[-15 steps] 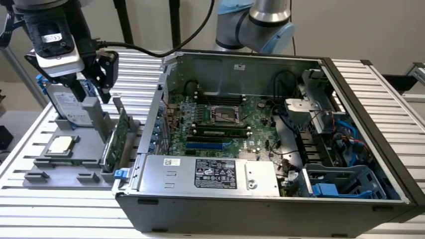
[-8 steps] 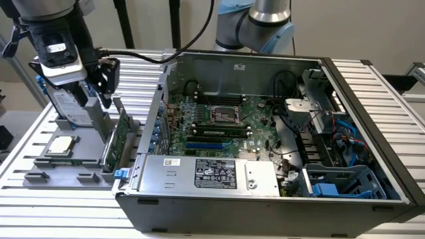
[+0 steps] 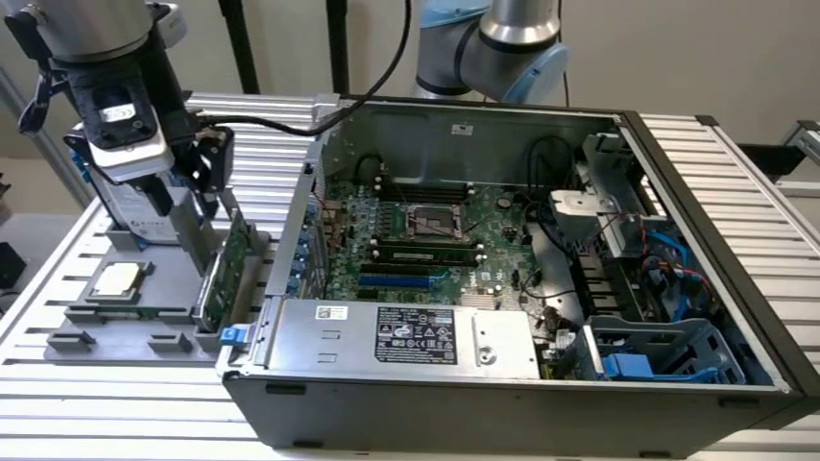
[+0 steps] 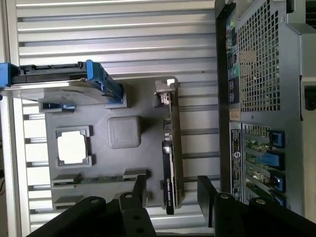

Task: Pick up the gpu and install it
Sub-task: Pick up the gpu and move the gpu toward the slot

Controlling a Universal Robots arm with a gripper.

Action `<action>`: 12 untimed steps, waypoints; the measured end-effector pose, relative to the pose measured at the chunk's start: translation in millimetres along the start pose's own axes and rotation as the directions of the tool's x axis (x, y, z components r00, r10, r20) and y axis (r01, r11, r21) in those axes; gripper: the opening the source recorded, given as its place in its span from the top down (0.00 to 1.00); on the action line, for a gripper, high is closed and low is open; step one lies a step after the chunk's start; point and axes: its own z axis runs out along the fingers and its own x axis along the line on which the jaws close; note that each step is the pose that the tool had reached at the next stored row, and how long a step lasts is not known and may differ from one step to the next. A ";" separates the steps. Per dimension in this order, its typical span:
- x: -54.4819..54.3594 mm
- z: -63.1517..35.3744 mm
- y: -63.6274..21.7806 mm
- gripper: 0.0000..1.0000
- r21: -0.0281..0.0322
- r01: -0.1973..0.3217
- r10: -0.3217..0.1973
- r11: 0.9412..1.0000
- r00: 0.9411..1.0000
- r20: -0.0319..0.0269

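The gripper (image 4: 173, 195) hangs over the parts tray with its jaws spread wide, one dark finger (image 4: 140, 190) on each side of the gpu (image 4: 171, 153). There is daylight on both sides in the wrist view, so nothing is clamped. The card stands on its long edge in a slot of the grey tray (image 4: 148, 136). Its silver bracket (image 4: 165, 89) is at the far end from the fingers.

From the exterior view, the gripper (image 3: 205, 230) sits well above the tray (image 3: 77, 341). It is right over the gpu (image 3: 233, 274), whose green board face shows. How deep the fingertips reach beside the card I cannot tell.

Just beside the card on the same tray lies the square silver processor chip (image 4: 72, 148) in its own pocket, seen also at (image 3: 115, 280). Past it the hard drive (image 4: 54, 86) with blue rails stands on edge; it sits behind the gripper at (image 3: 129, 216).

Toward the exterior view's right, close by the tray, is the open computer case (image 3: 513, 403). Its motherboard (image 3: 423, 230) is exposed and its power supply (image 3: 397, 331) sits along the near wall. The case's perforated rear panel (image 4: 266, 59) runs alongside the card in the wrist view. Everything rests on the slotted aluminium table (image 3: 103, 403).
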 end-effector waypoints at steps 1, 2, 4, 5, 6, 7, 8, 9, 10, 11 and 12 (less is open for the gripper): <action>0.1 1.9 -0.1 0.00 0.000 0.000 0.000 1.000 1.000 0.000; 0.3 3.7 -0.2 0.00 0.000 0.000 0.000 1.000 1.000 0.000; 0.6 7.3 -0.4 0.00 0.000 0.001 -0.001 1.000 1.000 0.000; 0.8 9.1 -0.5 0.00 0.000 0.001 -0.001 1.000 1.000 0.000; 1.0 11.0 -0.6 0.00 0.000 0.001 -0.001 1.000 1.000 0.000; 1.2 12.7 -0.7 0.00 0.000 0.001 -0.001 1.000 1.000 0.000; 1.3 14.6 -0.8 0.00 0.000 0.001 -0.001 1.000 1.000 0.000; 1.5 16.4 -0.9 0.00 0.000 0.001 -0.001 1.000 1.000 0.000; 1.6 18.1 -1.0 0.00 0.000 0.002 -0.002 1.000 1.000 0.000; 1.7 20.0 -1.1 0.00 0.000 0.002 -0.002 1.000 1.000 0.000; 1.9 21.8 -1.2 0.00 0.000 0.002 -0.002 1.000 1.000 0.000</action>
